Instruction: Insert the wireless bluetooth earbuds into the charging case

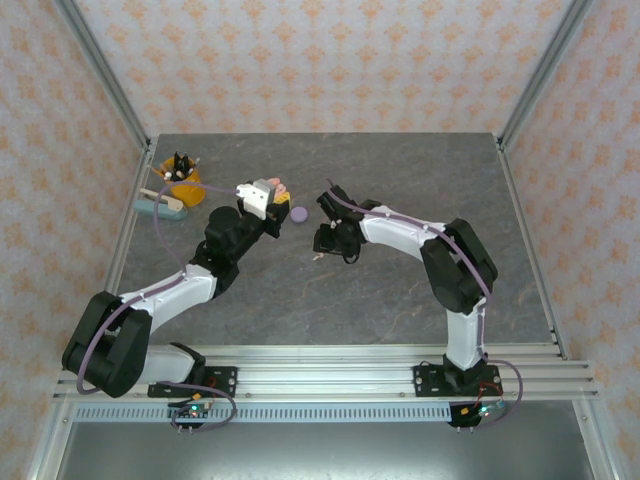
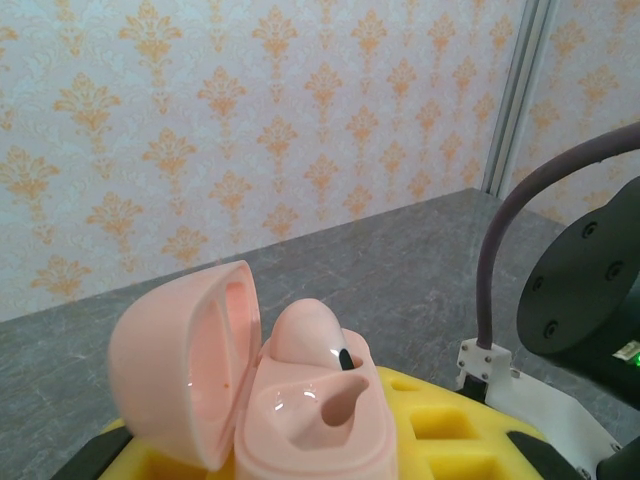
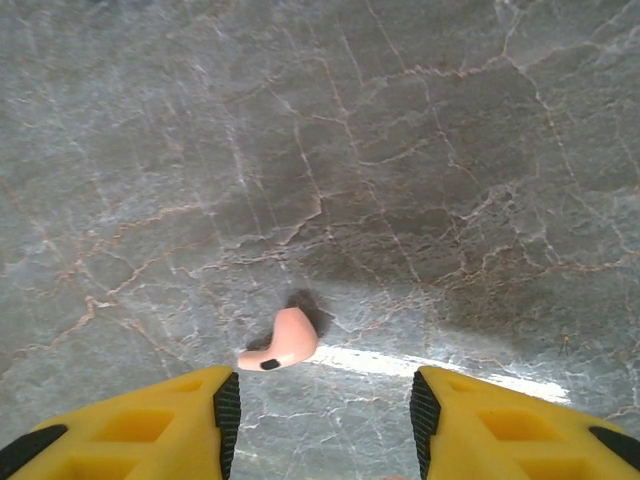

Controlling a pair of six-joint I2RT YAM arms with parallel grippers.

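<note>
An open salmon-pink charging case is held up off the table with my left gripper shut on it. Its lid is swung back to the left. One pink earbud sits in the far slot, and the near slot is empty. A second pink earbud lies on the grey table, just beyond the left finger of my right gripper. That gripper is open, close above the table, with nothing between its pads. A lilac round case lies closed between the two grippers.
At the back left stand an orange holder with dark items and a teal object beside it. The right arm's cable and wrist sit close to the right of the held case.
</note>
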